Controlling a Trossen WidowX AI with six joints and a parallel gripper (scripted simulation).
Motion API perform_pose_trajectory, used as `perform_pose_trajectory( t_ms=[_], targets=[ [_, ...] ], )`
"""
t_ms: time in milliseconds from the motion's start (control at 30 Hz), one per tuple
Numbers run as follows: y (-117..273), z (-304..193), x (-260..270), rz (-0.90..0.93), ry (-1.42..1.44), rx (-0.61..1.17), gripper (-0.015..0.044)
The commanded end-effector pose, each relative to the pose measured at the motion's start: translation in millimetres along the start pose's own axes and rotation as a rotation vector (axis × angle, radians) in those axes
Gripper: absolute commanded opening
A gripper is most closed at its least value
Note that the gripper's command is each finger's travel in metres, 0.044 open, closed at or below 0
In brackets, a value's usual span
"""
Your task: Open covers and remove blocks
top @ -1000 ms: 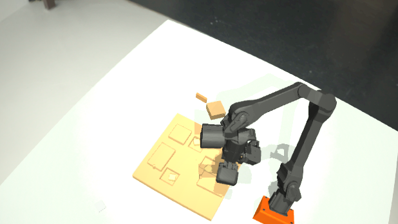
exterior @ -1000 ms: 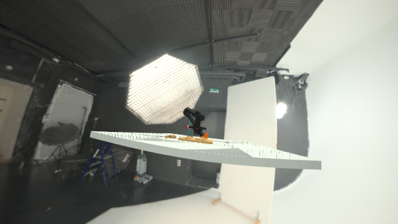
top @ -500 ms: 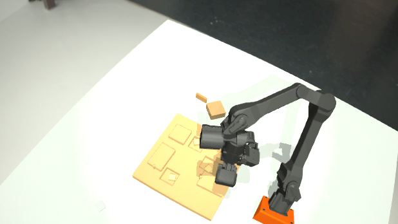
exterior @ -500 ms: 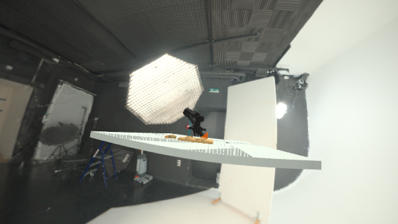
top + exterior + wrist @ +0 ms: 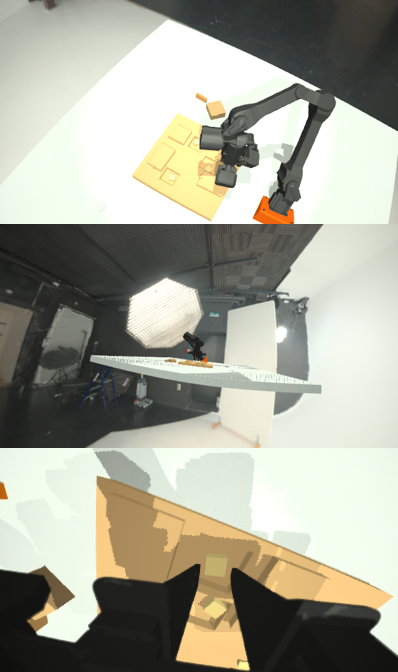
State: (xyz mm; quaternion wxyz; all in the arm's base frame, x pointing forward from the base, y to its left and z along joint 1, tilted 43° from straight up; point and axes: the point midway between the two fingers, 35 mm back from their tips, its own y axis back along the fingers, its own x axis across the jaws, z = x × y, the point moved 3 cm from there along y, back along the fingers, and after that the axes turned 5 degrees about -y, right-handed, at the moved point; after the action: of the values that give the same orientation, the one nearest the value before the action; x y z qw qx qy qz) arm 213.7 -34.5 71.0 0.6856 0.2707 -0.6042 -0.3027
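The tan puzzle board (image 5: pixel 193 199) (image 5: pixel 207 365) (image 5: pixel 205 648) lies flat on the table. Recessed outlines and small pale squares show on it. One pale square (image 5: pixel 172 177) sits in a lower well and another (image 5: pixel 196 141) in an upper well. My gripper (image 5: pixel 215 570) is partly open with nothing between its fingers, over the board's right part. Beyond its tips, a pale square (image 5: pixel 216 565) lies in shadow; a tilted one (image 5: pixel 215 607) shows lower between the fingers. A thick tan block (image 5: pixel 216 109) (image 5: pixel 60 585) and a narrow tan piece (image 5: pixel 201 97) (image 5: pixel 38 623) rest on the table beside the board.
The orange arm base (image 5: pixel 274 210) stands right of the board. A faint whitish square (image 5: pixel 100 206) lies on the table at lower left. The arm hides the board's right edge in the top view. The far table edge borders a dark floor.
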Motion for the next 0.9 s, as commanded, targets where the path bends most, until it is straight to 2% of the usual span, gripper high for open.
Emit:
perform_pose_trajectory(
  t_ms=[0,467,767,867],
  targets=[
    [-2.6,0.0,0.4,0.006,0.006,0.0,0.0144],
    [-11.3,0.1,0.5,0.006,0.005,0.0,0.0144],
    [-9.3,-0.7,0.2,0.0,-0.001,0.003,0.0084],
    [-9.3,-0.7,0.2,0.0,-0.001,0.003,0.008]
  ],
)
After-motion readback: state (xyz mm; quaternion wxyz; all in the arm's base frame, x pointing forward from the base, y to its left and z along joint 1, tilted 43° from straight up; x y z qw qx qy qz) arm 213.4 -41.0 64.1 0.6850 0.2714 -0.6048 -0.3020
